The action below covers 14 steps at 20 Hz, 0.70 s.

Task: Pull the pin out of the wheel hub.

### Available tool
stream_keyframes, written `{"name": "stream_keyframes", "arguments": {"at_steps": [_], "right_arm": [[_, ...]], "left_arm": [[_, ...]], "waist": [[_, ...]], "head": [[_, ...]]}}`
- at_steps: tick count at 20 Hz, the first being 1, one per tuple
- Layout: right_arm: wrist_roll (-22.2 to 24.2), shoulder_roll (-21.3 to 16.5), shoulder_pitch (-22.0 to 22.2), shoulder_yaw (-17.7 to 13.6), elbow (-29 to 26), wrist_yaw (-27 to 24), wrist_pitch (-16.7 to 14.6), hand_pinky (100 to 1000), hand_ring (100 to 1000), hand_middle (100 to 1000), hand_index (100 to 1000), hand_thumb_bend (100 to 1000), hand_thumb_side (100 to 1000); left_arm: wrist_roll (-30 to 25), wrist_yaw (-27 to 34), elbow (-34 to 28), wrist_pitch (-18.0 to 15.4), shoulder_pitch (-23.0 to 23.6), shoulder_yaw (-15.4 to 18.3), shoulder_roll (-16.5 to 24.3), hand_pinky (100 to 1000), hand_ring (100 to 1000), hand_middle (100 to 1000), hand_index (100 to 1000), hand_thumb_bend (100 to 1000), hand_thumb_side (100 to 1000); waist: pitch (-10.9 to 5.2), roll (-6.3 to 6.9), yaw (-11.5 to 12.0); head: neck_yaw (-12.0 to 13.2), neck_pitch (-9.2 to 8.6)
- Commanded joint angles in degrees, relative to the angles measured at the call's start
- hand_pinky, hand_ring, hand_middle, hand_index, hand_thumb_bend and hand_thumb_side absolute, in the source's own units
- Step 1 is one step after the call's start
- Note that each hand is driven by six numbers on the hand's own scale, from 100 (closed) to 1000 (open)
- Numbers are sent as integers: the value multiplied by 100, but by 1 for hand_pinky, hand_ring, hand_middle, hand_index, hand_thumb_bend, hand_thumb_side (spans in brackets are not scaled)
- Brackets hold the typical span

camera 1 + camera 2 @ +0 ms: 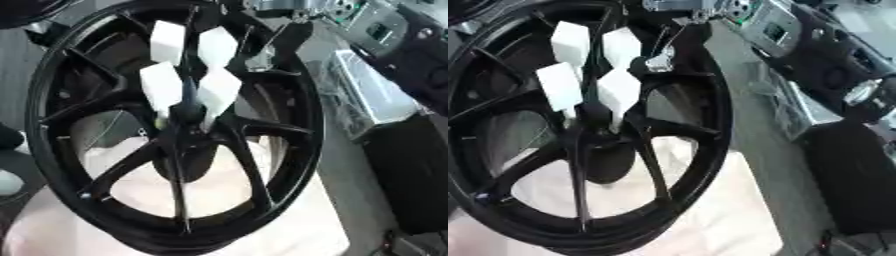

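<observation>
Left eye view: hand closes in on the hub

Left eye view shows the big black wheel hub (175, 135) filling the frame, lying face up on a pale cloth (219, 200), spokes facing us, and that puts the far rim in reach. White blocks (188, 65) stand on stems set in the hub around its centre. Over in the right eye view, the right hand (658, 60) comes down from the top, dark with a silvery part, right at a spoke near the upper rim. Whether its fingers are curled on anything, I cannot tell. The pin itself? Can't pick it out; presumably it's one of those white-topped stems, left of that hand. Left hand isn't showing. A whitish box in plastic and a black box line the right side
</observation>
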Motion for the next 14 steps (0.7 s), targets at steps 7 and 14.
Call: {"name": "stream_keyframes", "arguments": {"at_steps": [7,14], "right_arm": [[-61,-121,-26,-113,-58,-35,114,936,834,799,899,241,513],[-122,-83,-16,-118,-36,27,162,931,827,781,887,221,474]], "left_arm": [[-12,-10,-47,18,-14,10,38,704,890,843,736,160,952],[-36,-14,-33,32,-18,-2,30,705,891,843,736,161,958]], "waist": [[-16,1,29],[37,-30,53]], "head": [[-97,-113],[-135,-152]]}}
